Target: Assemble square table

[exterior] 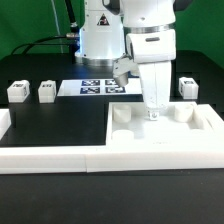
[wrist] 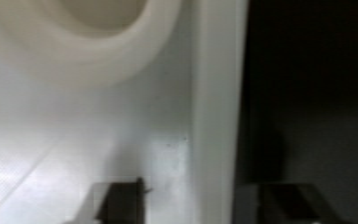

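The square table's white slab (exterior: 160, 138) lies flat at the exterior view's right, with raised round sockets (exterior: 121, 115) at its far corners. My gripper (exterior: 153, 115) points straight down at the slab's far rim. In the wrist view its dark fingers (wrist: 119, 202) stand on either side of the upright rim (wrist: 217, 120), with a small gap on each side, so the gripper (wrist: 202, 202) is open and astride the rim. A round socket (wrist: 101, 25) shows on the slab's inner side. Three white tagged leg blocks stand on the black table: two at the left (exterior: 17, 91) (exterior: 46, 91) and one at the right (exterior: 187, 88).
Long white border bars run along the table's front (exterior: 50, 160) and its left edge (exterior: 5, 122); the slab sits against the front bar. The marker board (exterior: 98, 87) lies behind the slab by the robot's base. Black table shows between the left legs and the slab.
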You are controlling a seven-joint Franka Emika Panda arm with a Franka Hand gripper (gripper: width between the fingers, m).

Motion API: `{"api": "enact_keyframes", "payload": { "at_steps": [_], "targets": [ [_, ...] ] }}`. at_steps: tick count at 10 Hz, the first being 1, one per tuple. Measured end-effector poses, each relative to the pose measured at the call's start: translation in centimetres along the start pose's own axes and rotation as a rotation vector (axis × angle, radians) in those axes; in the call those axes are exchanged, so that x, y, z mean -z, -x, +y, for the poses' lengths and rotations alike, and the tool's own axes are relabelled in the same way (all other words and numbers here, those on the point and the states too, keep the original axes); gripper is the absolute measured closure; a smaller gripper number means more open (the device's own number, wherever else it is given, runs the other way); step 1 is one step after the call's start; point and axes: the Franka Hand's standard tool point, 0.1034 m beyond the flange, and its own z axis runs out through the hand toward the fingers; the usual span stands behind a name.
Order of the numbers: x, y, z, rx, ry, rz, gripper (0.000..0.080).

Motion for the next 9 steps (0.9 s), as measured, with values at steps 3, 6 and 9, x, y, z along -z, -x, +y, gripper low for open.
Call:
{"api": "enact_keyframes", "payload": {
  "at_steps": [3,6,9],
  "targets": [
    [0.00,0.01,0.00,0.000,0.000,0.000,0.0214],
    [0.00,0.02,0.00,0.000,0.000,0.000,0.0152],
    [-0.01,0.02,0.00,0.000,0.000,0.000,0.0151]
  ]
}}
